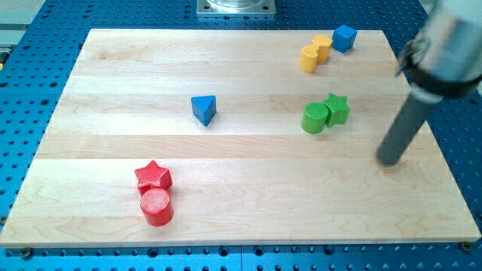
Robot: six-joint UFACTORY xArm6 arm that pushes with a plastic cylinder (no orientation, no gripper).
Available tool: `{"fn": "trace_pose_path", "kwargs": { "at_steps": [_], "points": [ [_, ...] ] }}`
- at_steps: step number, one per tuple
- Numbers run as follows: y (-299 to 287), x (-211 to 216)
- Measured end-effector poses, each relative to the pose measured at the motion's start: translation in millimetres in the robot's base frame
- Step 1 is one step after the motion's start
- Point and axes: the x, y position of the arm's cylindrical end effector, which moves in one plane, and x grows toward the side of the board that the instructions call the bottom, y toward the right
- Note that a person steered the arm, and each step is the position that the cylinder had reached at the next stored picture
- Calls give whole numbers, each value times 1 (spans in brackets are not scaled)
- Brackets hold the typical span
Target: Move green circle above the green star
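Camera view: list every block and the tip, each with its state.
Green circle: left of star, touching.
Green star: upright.
Yellow blocks: two, touching.
Blue cube: beside yellow.
Blue triangle: alone.
Red star: touching red circle.
My tip: right of greens, apart.

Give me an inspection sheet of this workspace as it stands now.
Surface: wooden board on a blue perforated base.
Job's things: green circle touching the green star, on the star's left and slightly lower.
Clutter: blue triangle; blue cube; two yellow blocks touching; red star against red circle.
Claw: none; my tip sits right of the green pair, apart.
Cables: nothing seen.
Surroundings: metal mount at the view's top.
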Motion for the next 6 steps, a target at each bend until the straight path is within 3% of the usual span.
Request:
{"fn": "trace_pose_path", "kwargs": {
  "at_steps": [1,2,4,6],
  "points": [
    [-117,15],
    [-139,9],
    [-80,-29],
    [-78,-104]
  ]
}}
